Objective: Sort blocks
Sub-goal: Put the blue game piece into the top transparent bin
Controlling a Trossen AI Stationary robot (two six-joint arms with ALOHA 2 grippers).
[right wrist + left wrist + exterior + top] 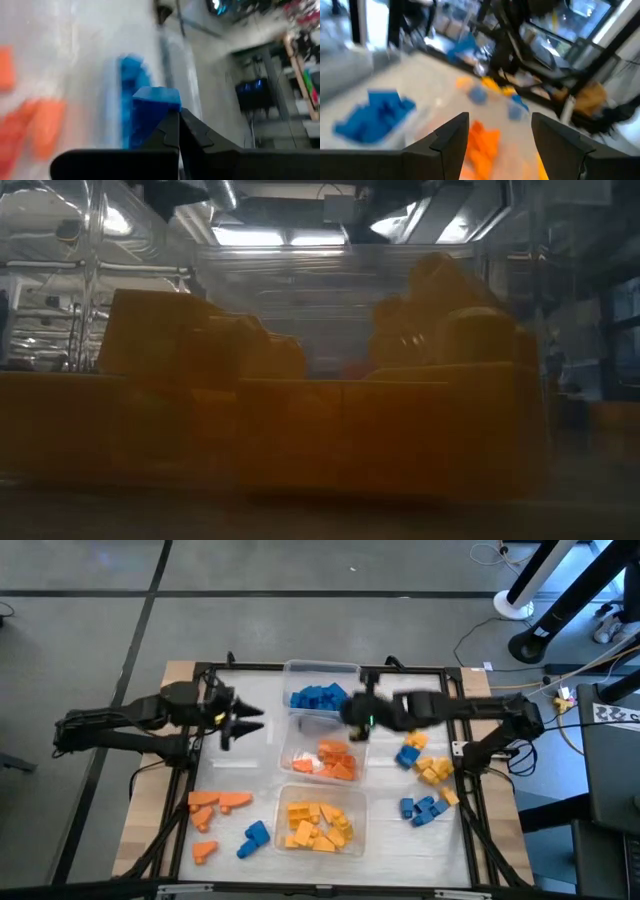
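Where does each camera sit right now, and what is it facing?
High: overhead, straight down on both arms, left gripper open, three tubs.
Low: table height, pressed against the yellow blocks; both arms partly visible at the top.
Left wrist: past its open fingers toward the orange blocks.
Right wrist: past the right gripper, shut on a blue block.
Shared: high and left wrist both show the blue pile and orange blocks.

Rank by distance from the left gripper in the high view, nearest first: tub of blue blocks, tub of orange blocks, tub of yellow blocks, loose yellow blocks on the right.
From the left gripper:
1. Tub of blue blocks, just right of it at the table's far edge.
2. Tub of orange blocks, centre of the table.
3. Tub of yellow blocks, near edge, centre.
4. Loose yellow blocks, far right side.
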